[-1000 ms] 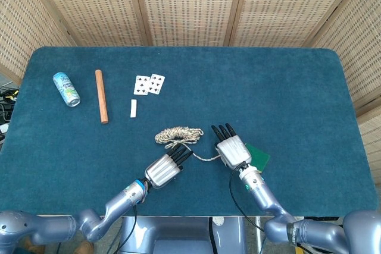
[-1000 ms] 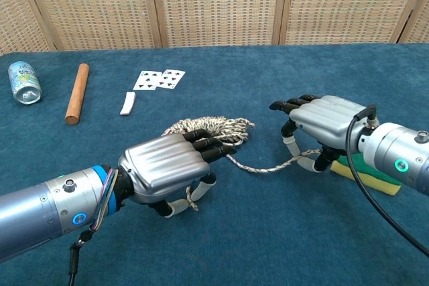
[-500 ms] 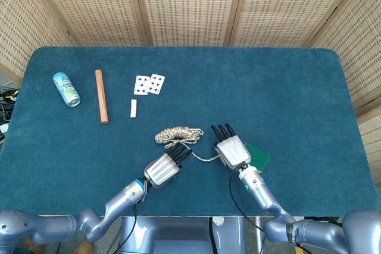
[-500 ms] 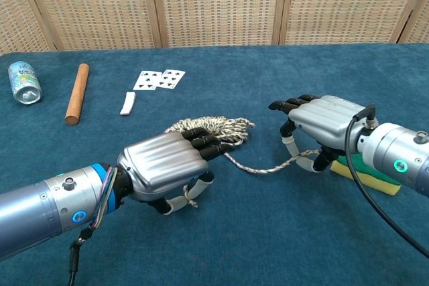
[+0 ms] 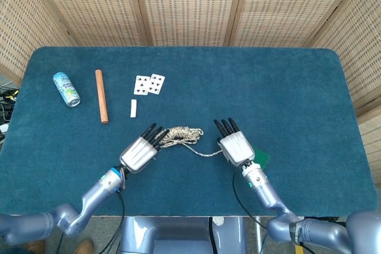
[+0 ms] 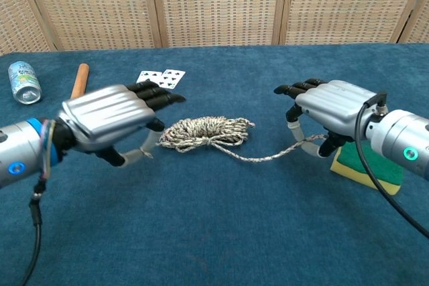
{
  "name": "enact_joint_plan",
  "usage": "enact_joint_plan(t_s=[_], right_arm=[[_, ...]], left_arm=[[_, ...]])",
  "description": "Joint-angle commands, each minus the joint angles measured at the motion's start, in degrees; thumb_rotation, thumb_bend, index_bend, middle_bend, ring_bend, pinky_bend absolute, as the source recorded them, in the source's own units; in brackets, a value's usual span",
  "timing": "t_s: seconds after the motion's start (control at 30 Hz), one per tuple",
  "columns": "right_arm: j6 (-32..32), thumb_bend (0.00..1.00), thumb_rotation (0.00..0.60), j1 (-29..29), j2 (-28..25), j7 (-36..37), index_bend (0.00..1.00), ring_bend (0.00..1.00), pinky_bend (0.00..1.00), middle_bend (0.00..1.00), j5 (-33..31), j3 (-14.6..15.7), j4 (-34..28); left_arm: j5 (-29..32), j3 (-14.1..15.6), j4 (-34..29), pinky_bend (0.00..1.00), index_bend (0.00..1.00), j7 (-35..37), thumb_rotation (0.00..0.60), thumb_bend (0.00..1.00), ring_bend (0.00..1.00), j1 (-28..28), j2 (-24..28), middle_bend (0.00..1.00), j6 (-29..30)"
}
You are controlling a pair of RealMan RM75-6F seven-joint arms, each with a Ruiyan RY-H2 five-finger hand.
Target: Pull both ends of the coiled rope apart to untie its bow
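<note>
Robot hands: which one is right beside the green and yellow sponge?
The right hand. The sponge lies just beside it, while the left hand sits beyond the rope.

No readable text showing anywhere. Can (image 5: 66,89) lying on worktop (image 5: 286,87), label print too small and blurred to read. Two playing cards (image 5: 149,84) lying face up, black pips showing, rank and count not resolving.
</note>
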State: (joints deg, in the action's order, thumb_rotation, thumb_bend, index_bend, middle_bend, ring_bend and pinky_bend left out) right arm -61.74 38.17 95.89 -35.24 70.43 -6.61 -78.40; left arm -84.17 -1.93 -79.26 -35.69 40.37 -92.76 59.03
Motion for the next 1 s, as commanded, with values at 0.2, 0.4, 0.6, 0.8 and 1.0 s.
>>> enact_joint_plan(t_s=[0.2, 0.4, 0.6, 0.8, 1.0], right_arm=[[-2.59, 0.46, 0.600, -1.30, -4.30, -1.27, 0.66, 0.00, 0.00, 0.00, 1.28, -0.06, -0.16], [-4.22, 0.47, 0.600, -3.34, -7.85, -1.35, 0.66, 0.00, 0.00, 0.00, 0.94, 0.35, 0.34], [-5.35, 0.47, 0.600, -5.17, -9.50, -0.18, 0.66, 0.00, 0.00, 0.00, 0.38, 0.44, 1.75], [-5.20, 0.43, 0.600, -5.88, -9.43, 1.32, 0.54, 0.00, 0.00, 0.00, 0.50, 0.56, 2.04], [-9.22, 0.00, 0.600, -7.83, -10.95, 6.39, 0.00, 0.00, 0.00, 0.00, 3.28, -0.07, -2.76]], left_arm=[[0.76, 0.70, 7.32, 0.00, 0.66, 15.19, 0.600, 0.49, 0.00, -5.96, 8.86, 0.00, 5.44], [1.03, 1.46, 16.43, 0.00, 0.66, 24.68, 0.600, 0.50, 0.00, -8.73, 9.38, 0.00, 6.55], [1.09, 1.90, 22.70, 0.00, 0.66, 31.56, 0.600, 0.51, 0.00, -10.32, 8.34, 0.00, 6.19], [-0.12, 2.27, 25.40, 0.00, 0.37, 36.11, 0.600, 0.28, 0.00, -10.30, 6.87, 0.00, 5.55], [-2.09, 2.01, 20.50, 0.00, 0.00, 42.14, 0.600, 0.00, 0.00, -11.46, 9.79, 0.00, 9.58]])
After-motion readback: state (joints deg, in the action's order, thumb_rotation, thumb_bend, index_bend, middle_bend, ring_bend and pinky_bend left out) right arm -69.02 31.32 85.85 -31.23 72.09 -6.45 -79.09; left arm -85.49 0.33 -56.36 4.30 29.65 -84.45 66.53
